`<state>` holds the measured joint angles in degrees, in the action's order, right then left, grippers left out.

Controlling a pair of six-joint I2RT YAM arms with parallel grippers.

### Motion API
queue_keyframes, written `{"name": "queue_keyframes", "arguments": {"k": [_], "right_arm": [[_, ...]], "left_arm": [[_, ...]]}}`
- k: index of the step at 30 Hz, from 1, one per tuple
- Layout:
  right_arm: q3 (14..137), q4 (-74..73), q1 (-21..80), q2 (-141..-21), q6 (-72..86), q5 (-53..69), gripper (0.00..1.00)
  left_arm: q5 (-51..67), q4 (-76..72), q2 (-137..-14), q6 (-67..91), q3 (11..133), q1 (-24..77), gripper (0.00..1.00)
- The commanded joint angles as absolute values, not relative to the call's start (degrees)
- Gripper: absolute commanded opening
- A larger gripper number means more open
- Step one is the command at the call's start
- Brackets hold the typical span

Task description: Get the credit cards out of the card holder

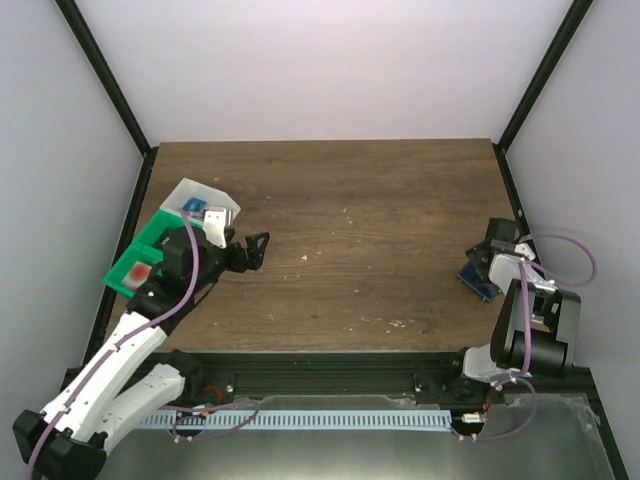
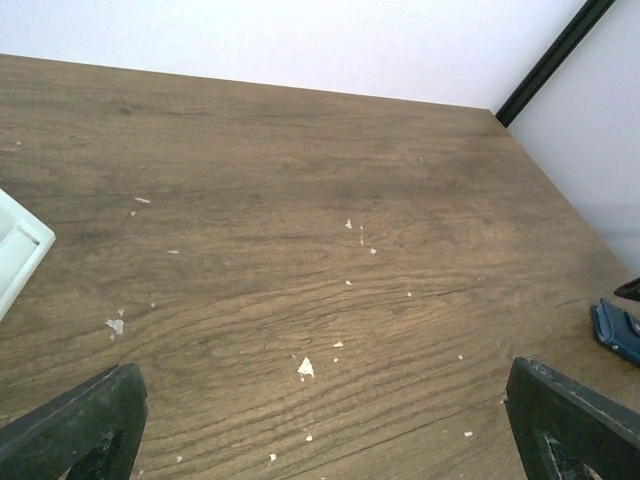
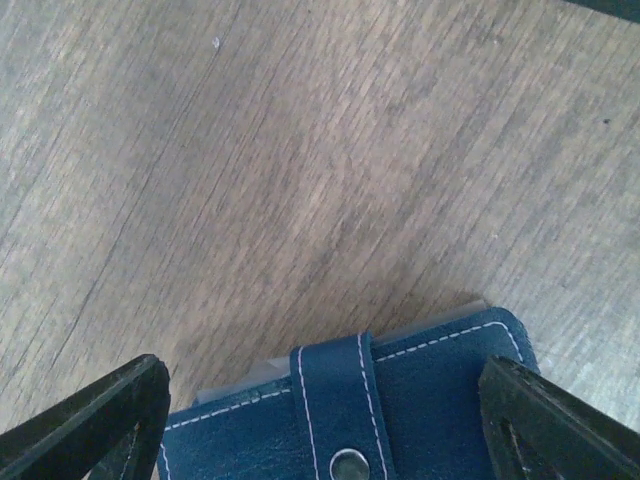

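Observation:
The card holder (image 3: 420, 420) is a closed dark blue wallet with white stitching, a strap and a metal snap. It lies at the table's right edge (image 1: 477, 281). Grey sleeve edges stick out along its far side. My right gripper (image 3: 320, 370) is open just above it, with one finger (image 3: 90, 430) on each side of the wallet. In the top view the gripper (image 1: 482, 258) is over the wallet. My left gripper (image 1: 258, 248) is open and empty above bare wood at the left (image 2: 322, 385). One pale credit card (image 1: 138, 270) with a red blotch lies in the green bin (image 1: 155, 232).
A white bin (image 1: 215, 198) holding a small blue and white item stands behind the green bin; its corner shows in the left wrist view (image 2: 15, 250). White crumbs (image 2: 305, 368) dot the wood. Black frame posts and white walls enclose the table.

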<state>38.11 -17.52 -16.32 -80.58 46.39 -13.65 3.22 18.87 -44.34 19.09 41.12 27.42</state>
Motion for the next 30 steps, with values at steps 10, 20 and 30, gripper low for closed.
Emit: {"name": "queue_keyframes", "arguments": {"k": [10,20,30], "right_arm": [[34.8,-9.3,-15.1,-82.2,37.4,3.2,0.79],[33.0,-8.0,-2.4,-79.6,38.0,9.9,0.77],[38.2,-20.3,5.5,-74.5,44.7,2.7,0.76]], "left_arm": [[2.4,18.0,-46.6,18.0,41.0,27.6,1.0],[0.9,19.0,-46.6,17.8,41.2,27.6,0.99],[0.1,19.2,-45.5,17.8,40.7,27.6,0.99]]}}
